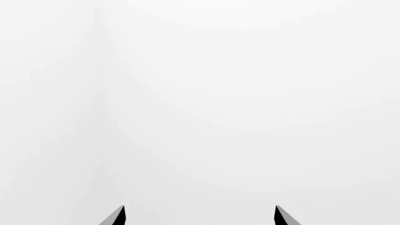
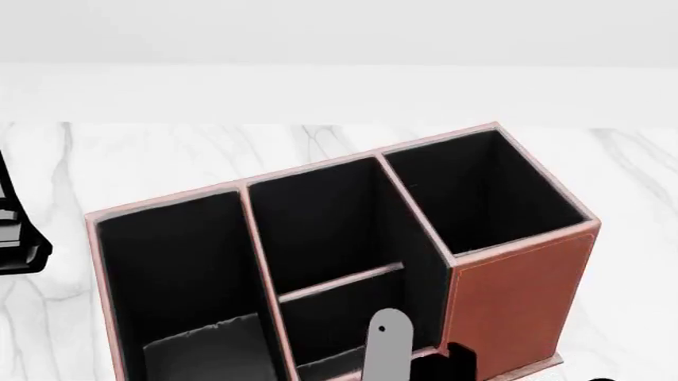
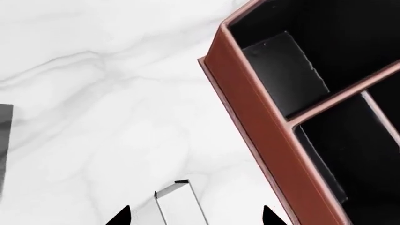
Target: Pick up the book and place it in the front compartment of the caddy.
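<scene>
Though the view cut it off, what looked like the book [image 2: 202, 349], white pages between dark covers, stood on the worktop outside the caddy, below the right gripper. The caddy's tall corner stood toward the worktop's [image 2: 138, 151] far edge. The right gripper [image 3: 195, 216] hung by the caddy's near wall with jaws spread and bare. The left gripper [image 1: 200, 216], jaws also apart, faced blank white.
</scene>
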